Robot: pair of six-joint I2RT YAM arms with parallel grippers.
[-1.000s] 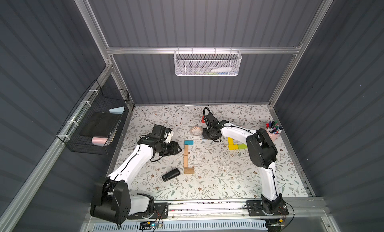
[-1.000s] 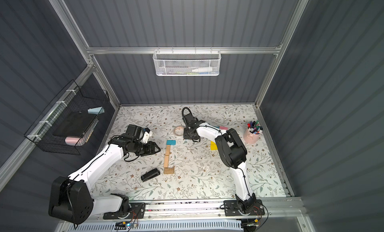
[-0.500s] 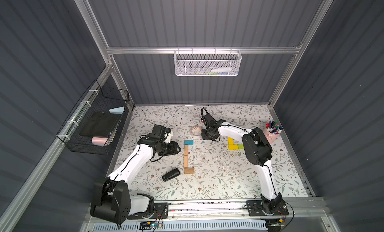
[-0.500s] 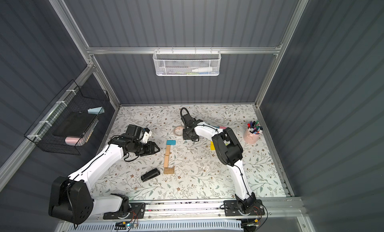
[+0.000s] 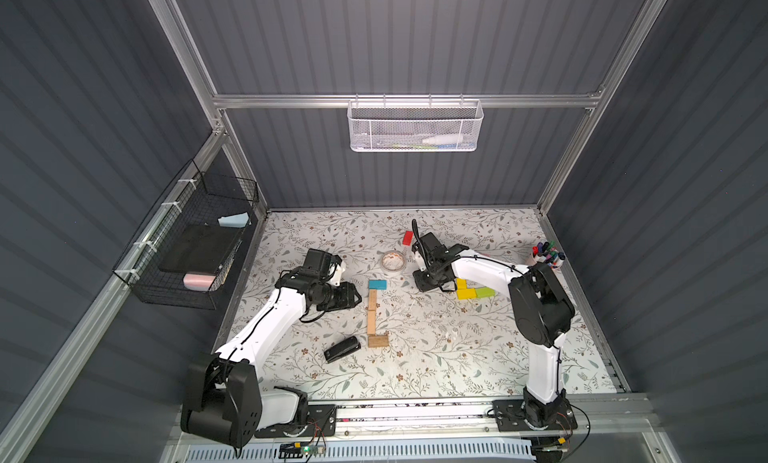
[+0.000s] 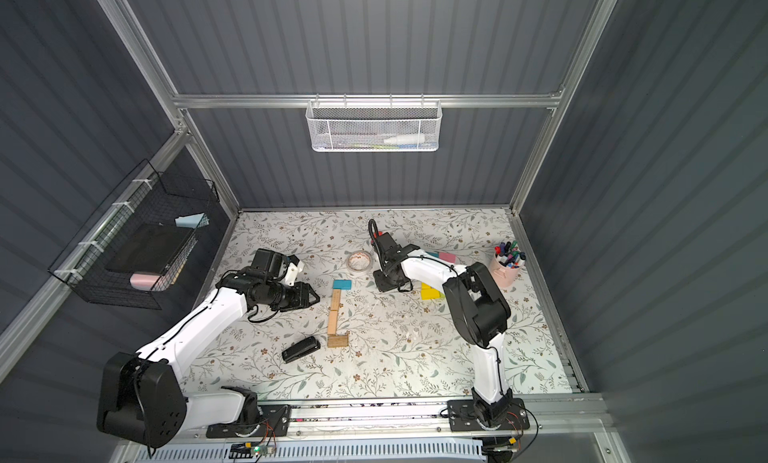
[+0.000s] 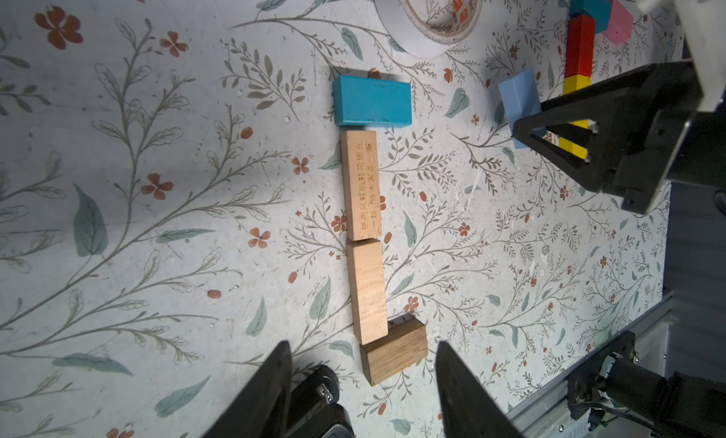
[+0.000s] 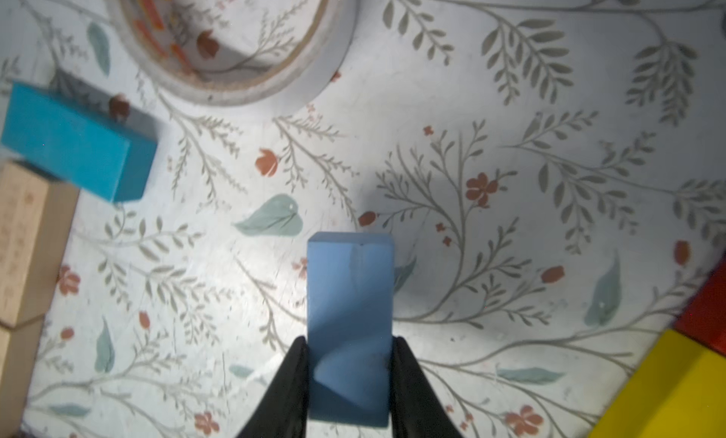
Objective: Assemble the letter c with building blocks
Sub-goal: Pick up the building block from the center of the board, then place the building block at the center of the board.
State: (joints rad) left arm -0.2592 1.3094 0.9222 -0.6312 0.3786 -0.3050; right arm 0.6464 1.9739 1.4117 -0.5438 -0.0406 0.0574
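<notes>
Near the table's middle: the letter so far lies on the floral table (image 5: 457, 357). A teal block (image 5: 377, 284) sits crosswise at the far end, an engraved tan block (image 7: 360, 184) and a plain tan block (image 7: 368, 290) run end to end as the spine, and a darker wood block (image 7: 393, 349) sits crosswise at the near end.
Opening of the c: both end pieces jut toward the right edge, so the letter opens that way.
Right claw (image 8: 349, 339): clenched on the light blue block (image 8: 349, 298), jaws flat against its two long sides.
Block relative to claw: it is pinched at the end nearest the wrist, and most of its length sticks out past the fingertips.
Why held so: probably so that the free end can be set against another block without the jaws fouling the neighbours.
Where the block is: on the right-edge side of the teal block and apart from it, nearer than the tape roll (image 5: 393, 260). I cannot tell whether it is off the table.
Left claw (image 7: 362, 347): released and empty, jaws wide, just beside the spine on its left-edge side and touching no block. It seems parked clear of the work.
Spare blocks: yellow blocks (image 5: 464, 292) and a lime green block (image 5: 485, 292) toward the right edge, with a red block (image 7: 579, 47) and a pink block (image 6: 447, 256) beyond them.
Not for the letter: the black stapler (image 5: 341, 348) near the spine's near end.
Likely step: lengthening the far arm beside the teal block.
</notes>
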